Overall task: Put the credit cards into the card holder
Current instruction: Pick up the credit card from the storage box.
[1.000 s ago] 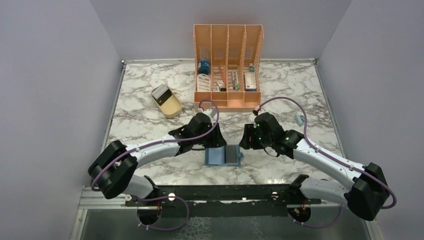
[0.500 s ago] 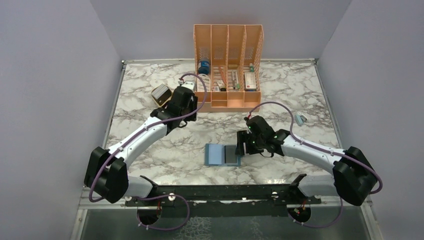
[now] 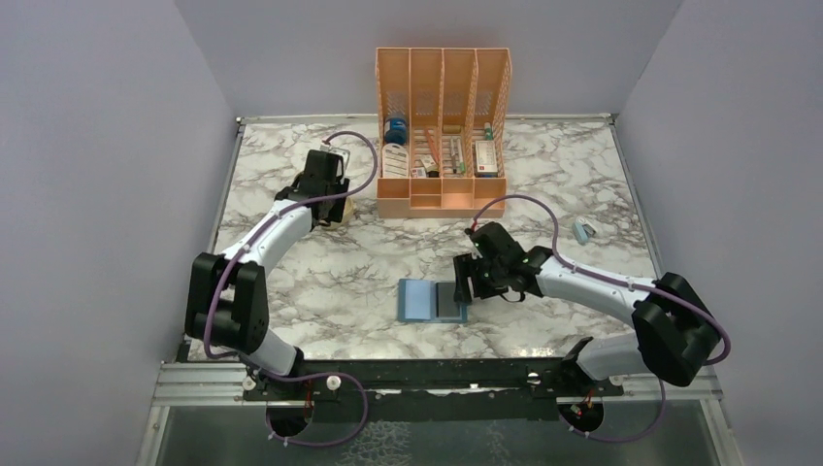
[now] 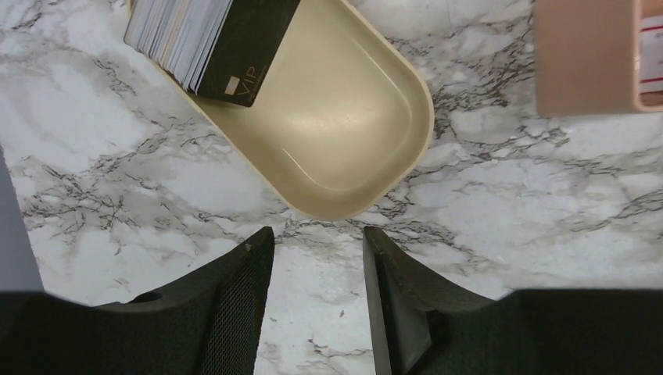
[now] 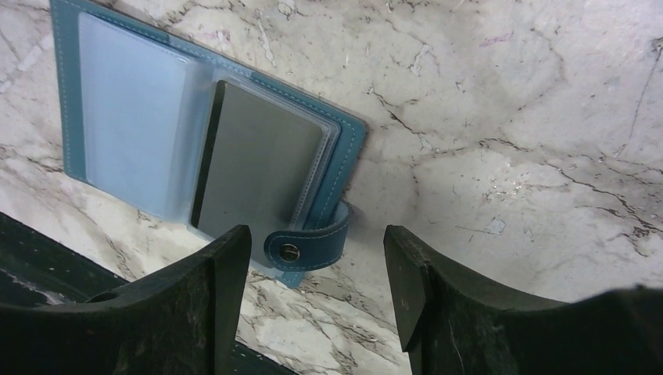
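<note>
The card holder lies open and flat on the marble near the front centre. In the right wrist view its light blue inside faces up, with a grey card in the right pocket and the snap tab curled at its edge. My right gripper hovers open over that tab edge, holding nothing. A stack of credit cards, the front one dark, leans in the beige tray at the back left. My left gripper is open and empty just short of the tray's rounded end.
An orange slotted organiser full of small items stands at the back centre, close to the tray's right. A small light blue object lies at the right. Grey walls close in three sides.
My left arm has swung from the card holder to the back left, over the tray. The right gripper has shifted a little left to the holder's tab edge, and its jaws have widened.
</note>
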Controlling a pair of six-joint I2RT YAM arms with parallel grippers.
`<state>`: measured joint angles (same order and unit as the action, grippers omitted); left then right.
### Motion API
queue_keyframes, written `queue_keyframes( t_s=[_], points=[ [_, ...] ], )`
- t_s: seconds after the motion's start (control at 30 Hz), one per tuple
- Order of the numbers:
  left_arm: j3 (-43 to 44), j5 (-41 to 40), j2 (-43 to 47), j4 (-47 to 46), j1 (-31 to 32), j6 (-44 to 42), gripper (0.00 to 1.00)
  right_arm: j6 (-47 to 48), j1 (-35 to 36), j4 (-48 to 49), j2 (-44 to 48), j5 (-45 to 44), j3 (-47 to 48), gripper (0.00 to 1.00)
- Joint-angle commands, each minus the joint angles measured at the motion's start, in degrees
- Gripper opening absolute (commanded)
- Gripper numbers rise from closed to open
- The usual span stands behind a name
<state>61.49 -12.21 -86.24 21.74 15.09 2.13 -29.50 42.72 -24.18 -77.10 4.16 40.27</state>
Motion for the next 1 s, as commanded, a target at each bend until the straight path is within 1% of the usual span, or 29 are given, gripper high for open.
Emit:
queue_keyframes(
  t_s=[0.0, 0.1, 0.2, 0.33, 0.4, 0.47, 0.63, 0.7, 0.97],
  points=[
    [1.1, 0.7, -2.8, -0.9, -1.1, -7.1, 0.49, 1.5, 0.6, -1.2, -1.1, 1.2, 1.3, 0.64],
    [2.1, -0.5, -4.2, -1.7, -1.5, -10.8, 0.51, 2.0, 0.6, -3.0, -0.6, -0.8, 1.7, 0.64],
    [4.3, -3.3, -6.7, -2.1, -2.0, -14.2, 0.53, 1.8, 0.6, -6.3, -1.1, -5.0, 3.1, 0.64],
    [7.3, -8.1, -10.2, -2.4, -2.2, -18.0, 0.54, 1.1, 0.6, -8.6, -0.9, -9.1, 4.0, 0.62],
    [8.3, -10.2, -10.9, -3.9, -2.2, -20.0, 0.54, 0.5, 0.6, -8.8, 0.3, -10.3, 3.8, 0.62],
    [9.7, -12.2, -13.9, -5.5, -2.3, -22.3, 0.54, -0.4, 0.6, -9.1, 1.5, -11.5, 3.5, 0.62],
    [14.1, -15.1, -19.2, -6.7, -2.9, -25.7, 0.54, -1.8, 0.6, -8.9, 2.8, -11.2, 3.1, 0.61],
    [14.8, -15.1, -20.6, -7.9, -3.3, -26.8, 0.54, -2.3, 0.6, -9.6, 2.8, -11.4, 3.5, 0.61],
    [19.1, -14.7, -25.5, -7.9, -4.4, -28.3, 0.53, -3.2, 0.6, -9.8, 4.6, -10.4, 4.7, 0.62]
  ],
)
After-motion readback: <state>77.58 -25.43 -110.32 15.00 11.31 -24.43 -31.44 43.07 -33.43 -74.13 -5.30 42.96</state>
